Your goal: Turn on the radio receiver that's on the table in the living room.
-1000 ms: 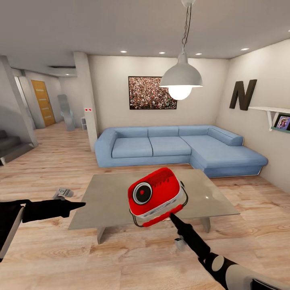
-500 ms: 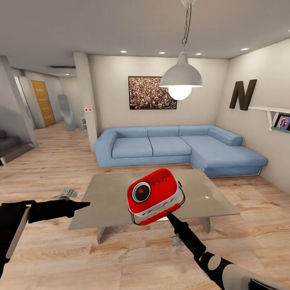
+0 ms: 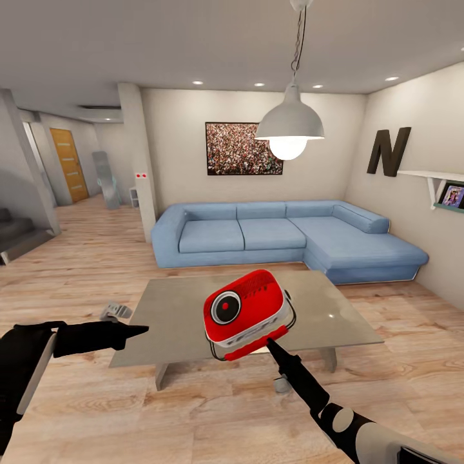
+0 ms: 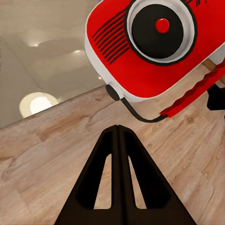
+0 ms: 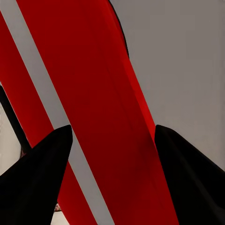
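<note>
The red radio receiver (image 3: 245, 312) with white trim hangs tilted just above the near edge of the grey glossy table (image 3: 174, 322), its round dark dial facing me. My right gripper (image 3: 270, 343) comes up from below and is shut on the radio's lower red edge. In the right wrist view the radio (image 5: 93, 93) fills the gap between the two fingers of that gripper (image 5: 112, 129). My left gripper (image 3: 143, 330) is shut and empty, level with the table's left side and pointing at the radio. In the left wrist view its tip (image 4: 117, 129) sits short of the radio (image 4: 150, 47).
A blue L-shaped sofa (image 3: 290, 235) stands behind the table, under a white pendant lamp (image 3: 290, 125). A small grey part of my left arm shows against the wood floor left of the table. A wall shelf (image 3: 438, 180) is on the right and a pillar (image 3: 138, 161) on the left.
My left gripper has moved right, toward the radio. The radio and right gripper shifted slightly up and left early on, then held still.
</note>
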You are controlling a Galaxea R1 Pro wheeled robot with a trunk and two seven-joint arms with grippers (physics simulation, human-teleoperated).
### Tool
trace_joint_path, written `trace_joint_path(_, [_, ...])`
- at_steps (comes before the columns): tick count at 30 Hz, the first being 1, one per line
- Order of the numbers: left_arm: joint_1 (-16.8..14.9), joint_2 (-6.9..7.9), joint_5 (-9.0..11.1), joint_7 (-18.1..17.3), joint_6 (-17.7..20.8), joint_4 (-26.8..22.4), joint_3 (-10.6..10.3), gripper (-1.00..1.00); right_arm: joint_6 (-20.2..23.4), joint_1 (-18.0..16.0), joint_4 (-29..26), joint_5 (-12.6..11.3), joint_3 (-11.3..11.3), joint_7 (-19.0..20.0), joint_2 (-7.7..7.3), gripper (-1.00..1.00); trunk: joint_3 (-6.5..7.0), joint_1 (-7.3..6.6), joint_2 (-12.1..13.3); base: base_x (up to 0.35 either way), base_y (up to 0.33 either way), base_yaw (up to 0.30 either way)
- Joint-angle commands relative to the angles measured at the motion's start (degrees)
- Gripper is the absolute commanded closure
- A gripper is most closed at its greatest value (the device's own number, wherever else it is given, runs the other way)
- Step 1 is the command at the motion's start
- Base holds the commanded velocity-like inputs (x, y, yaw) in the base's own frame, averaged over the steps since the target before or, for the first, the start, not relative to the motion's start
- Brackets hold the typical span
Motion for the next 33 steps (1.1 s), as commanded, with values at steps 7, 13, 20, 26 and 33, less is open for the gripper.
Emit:
trace_joint_path(7, [0.00, -0.02, 0.00, 0.10, 0.00, 0.00, -0.02, 1.00, -0.30, -0.01, -0.03, 0.06, -0.55, -0.15, 0.01, 1.00, 0.01, 0.00, 0.00, 0.000, 0.000, 0.000])
trace_joint_path(13, [0.00, -0.02, 0.00, 0.17, 0.00, 0.06, 0.02, 1.00, -0.31, -0.01, -0.19, 0.04, -0.65, -0.28, 0.08, 1.00, 0.01, 0.00, 0.00, 0.000, 0.000, 0.000])
trace_joint_path(20, [0.00, -0.02, -0.05, 0.19, 0.00, 0.14, 0.03, 1.00, 0.21, -0.01, -0.01, 0.19, -0.40, -0.28, 0.32, 1.00, 0.01, 0.00, 0.00, 0.000, 0.000, 0.000])
trace_joint_path(26, [0.01, -0.02, -0.02, 0.19, 0.00, 0.18, 0.00, 1.00, 0.24, -0.01, -0.04, 0.15, -0.40, -0.28, 0.43, 1.00, 0.01, 0.00, 0.00, 0.000, 0.000, 0.000])
trace_joint_path(33, [0.04, -0.05, -0.03, 0.19, -0.20, 0.21, 0.06, 1.00, -0.13, -0.01, -0.03, 0.08, -0.69, -0.17, 0.42, 1.00, 0.01, 0.00, 0.00, 0.000, 0.000, 0.000])
